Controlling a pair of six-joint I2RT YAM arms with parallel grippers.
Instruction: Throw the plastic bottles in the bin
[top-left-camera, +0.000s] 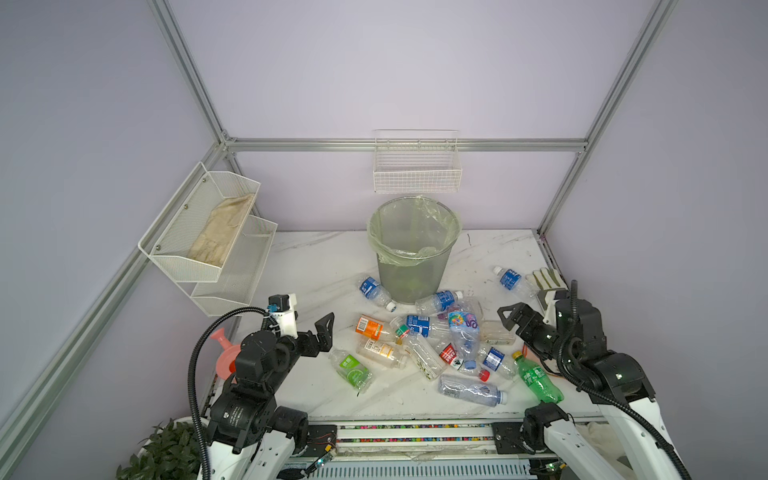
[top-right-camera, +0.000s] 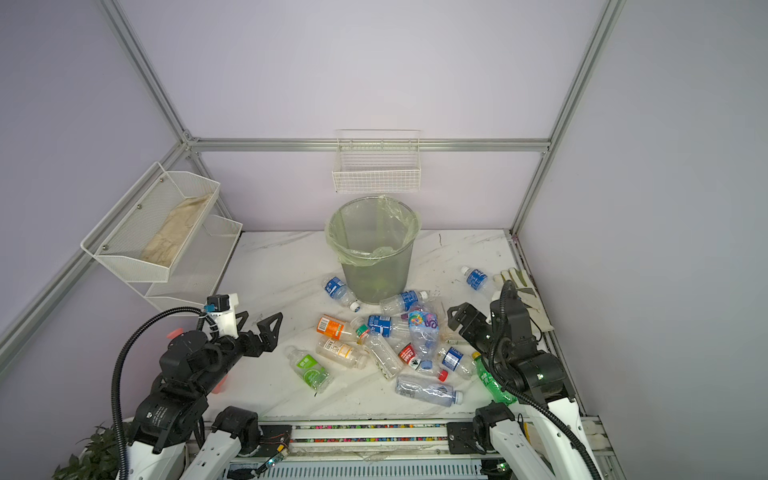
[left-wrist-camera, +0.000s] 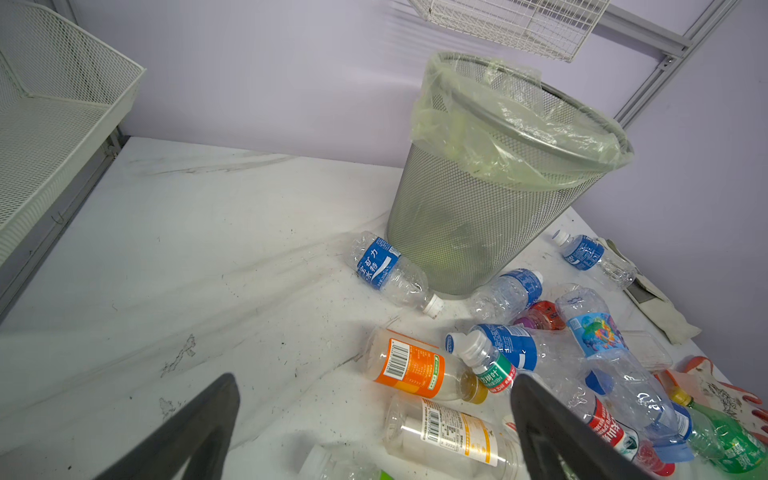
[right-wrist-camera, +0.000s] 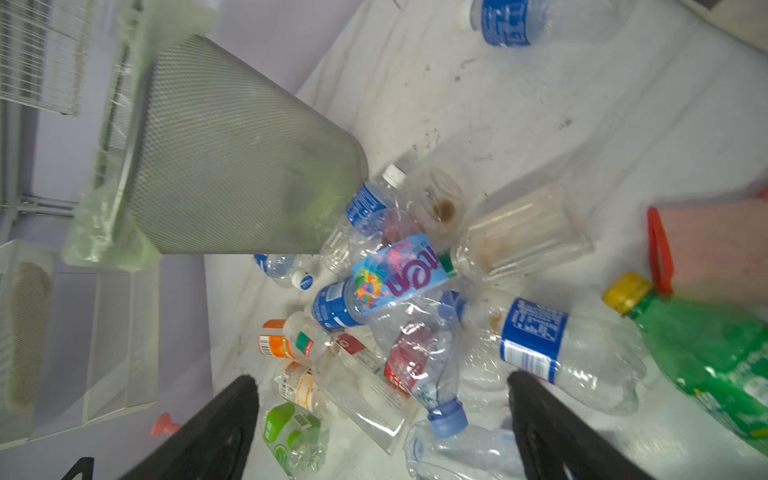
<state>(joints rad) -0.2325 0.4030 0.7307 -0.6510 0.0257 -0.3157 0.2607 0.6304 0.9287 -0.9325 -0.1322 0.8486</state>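
Currently, left claw (top-right-camera: 258, 323) and right claw (top-left-camera: 510, 319) both stand spread, gripping nothing. Most plastic bottles (top-left-camera: 417, 324) lie on the table (top-left-camera: 316, 266) between the claws; the bin (top-left-camera: 411, 270) stands upright beyond them.

The left arm (top-left-camera: 257, 361) and right arm (top-left-camera: 615, 374) have rounded black joint housings on white lower links. A black ribbed hose (top-left-camera: 192, 374) curves at the left arm's nine o'clock. The left gripper (top-right-camera: 258, 326) has black triangular fingers. A white camera block (top-left-camera: 284, 318) with a blue plug sits at its nine o'clock. Small green lights dot the right arm.
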